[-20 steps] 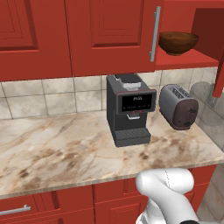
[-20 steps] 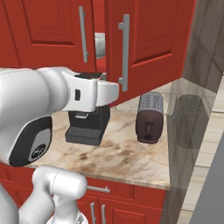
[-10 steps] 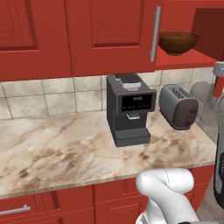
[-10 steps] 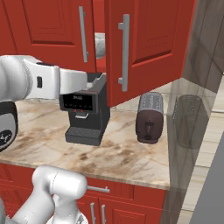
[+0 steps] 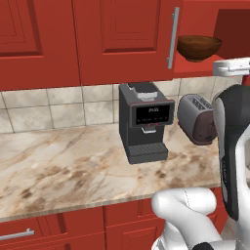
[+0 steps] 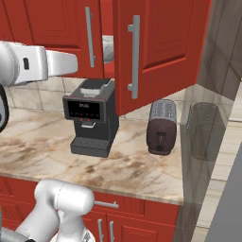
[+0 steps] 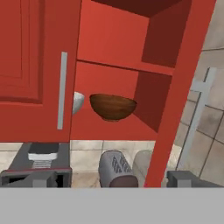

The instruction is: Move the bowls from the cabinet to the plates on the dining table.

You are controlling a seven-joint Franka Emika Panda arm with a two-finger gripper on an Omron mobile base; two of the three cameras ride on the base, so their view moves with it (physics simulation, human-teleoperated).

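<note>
A black coffee machine [image 5: 145,128] stands upright on the marble counter [image 5: 58,166], back against the beige tiled wall [image 5: 49,107]. It has a dark display panel on its front and a drip tray at its foot. Just beside it, toward the counter's end, stands a dark toaster [image 5: 196,119] with 2 slots on top, apart from the machine. Below the counter edge run red drawer fronts [image 5: 44,229] with small silver handles. In the right base view, the toaster's faint reflection [image 6: 203,124] shows on the glossy grey side panel [image 6: 222,71] next to it.
</note>
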